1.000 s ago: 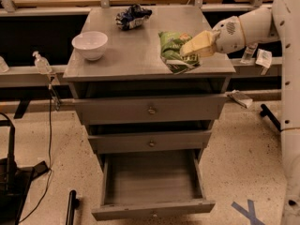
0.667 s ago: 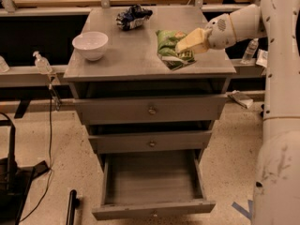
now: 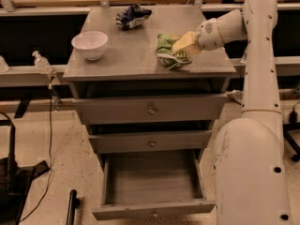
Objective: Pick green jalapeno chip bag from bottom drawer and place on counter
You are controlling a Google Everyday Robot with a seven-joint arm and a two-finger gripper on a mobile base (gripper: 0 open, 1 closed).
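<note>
The green jalapeno chip bag rests on the right part of the grey counter. My gripper reaches in from the right, its pale yellow fingers over the bag's right side. The bottom drawer is pulled open below, and its grey interior holds nothing that I can see.
A white bowl stands at the counter's left, and a dark blue-and-white bag lies at the back. Two shallower drawers with knobs are shut. My white arm fills the right side. A small bottle sits at the left.
My gripper has carried the green bag a little to the left across the counter. The arm now stands closer to the camera at the right.
</note>
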